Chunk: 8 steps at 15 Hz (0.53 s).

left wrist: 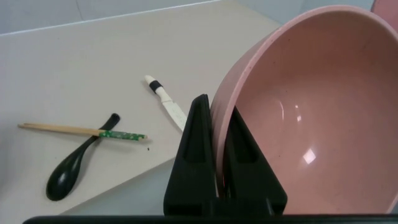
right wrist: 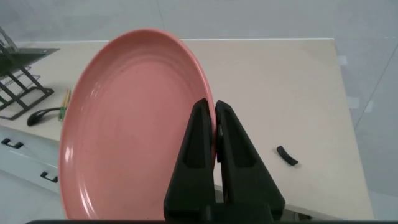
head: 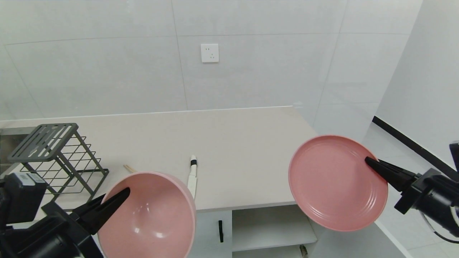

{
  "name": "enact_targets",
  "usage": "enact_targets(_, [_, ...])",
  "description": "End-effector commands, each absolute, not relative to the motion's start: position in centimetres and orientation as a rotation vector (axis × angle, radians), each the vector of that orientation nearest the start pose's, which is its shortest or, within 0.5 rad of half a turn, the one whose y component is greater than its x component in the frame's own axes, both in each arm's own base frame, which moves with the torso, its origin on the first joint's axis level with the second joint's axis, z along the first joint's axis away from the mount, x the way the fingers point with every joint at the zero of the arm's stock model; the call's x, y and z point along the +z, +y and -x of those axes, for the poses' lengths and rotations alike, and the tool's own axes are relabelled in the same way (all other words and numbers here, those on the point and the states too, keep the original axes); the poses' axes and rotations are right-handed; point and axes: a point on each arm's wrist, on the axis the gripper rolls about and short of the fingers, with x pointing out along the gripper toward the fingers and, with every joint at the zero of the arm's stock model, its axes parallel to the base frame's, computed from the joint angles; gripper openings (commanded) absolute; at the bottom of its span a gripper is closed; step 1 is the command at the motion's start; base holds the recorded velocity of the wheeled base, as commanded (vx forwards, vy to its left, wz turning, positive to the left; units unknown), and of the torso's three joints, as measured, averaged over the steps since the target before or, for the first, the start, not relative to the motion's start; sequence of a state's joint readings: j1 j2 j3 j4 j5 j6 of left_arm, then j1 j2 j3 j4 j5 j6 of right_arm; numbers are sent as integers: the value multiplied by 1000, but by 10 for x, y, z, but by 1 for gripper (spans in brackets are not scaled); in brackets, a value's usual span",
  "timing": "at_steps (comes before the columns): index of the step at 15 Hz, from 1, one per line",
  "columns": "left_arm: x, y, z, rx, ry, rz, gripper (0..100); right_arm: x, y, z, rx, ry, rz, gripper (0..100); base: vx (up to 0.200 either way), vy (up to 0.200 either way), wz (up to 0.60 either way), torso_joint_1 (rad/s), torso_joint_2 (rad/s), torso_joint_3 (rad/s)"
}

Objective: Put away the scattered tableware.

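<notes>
Bowl (head: 154,218) clamped in left gripper (head: 125,191), lower edge cut off; plate (head: 333,182) clamped in right gripper (head: 366,159).

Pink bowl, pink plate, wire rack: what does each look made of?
Pink bowl: probably melamine or similar plastic; smooth semi-gloss, soft light spots inside, faint speckles on the inner surface. Pink plate: likely the same; satin surface with moulded concentric rings. Wire rack: seemingly metal with a dark matte coating; thin straight rods and a slotted top.

Bright, even, diffuse from above. Faint soft shadows on worktop (head: 233,143). Small glare spots inside pink bowl (head: 154,215). Slight wide-angle bending toward head view edges. Sharp throughout.
</notes>
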<state>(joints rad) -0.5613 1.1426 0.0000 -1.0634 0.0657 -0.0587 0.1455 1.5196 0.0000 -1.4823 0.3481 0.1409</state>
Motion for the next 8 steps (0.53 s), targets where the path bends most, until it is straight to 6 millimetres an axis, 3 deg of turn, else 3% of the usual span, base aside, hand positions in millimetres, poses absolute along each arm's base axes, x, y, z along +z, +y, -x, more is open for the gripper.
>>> enact_targets(1, [137, -62, -102, -493, 94, 33, 0, 123, 32, -167, 490, 86, -121, 0, 0, 0, 0, -163, 398, 212])
enact_targets(8, [133, -62, -101, -493, 128, 20, 0, 118, 44, -156, 565, 178, -103, 0, 0, 0, 0, -225, 528, 296])
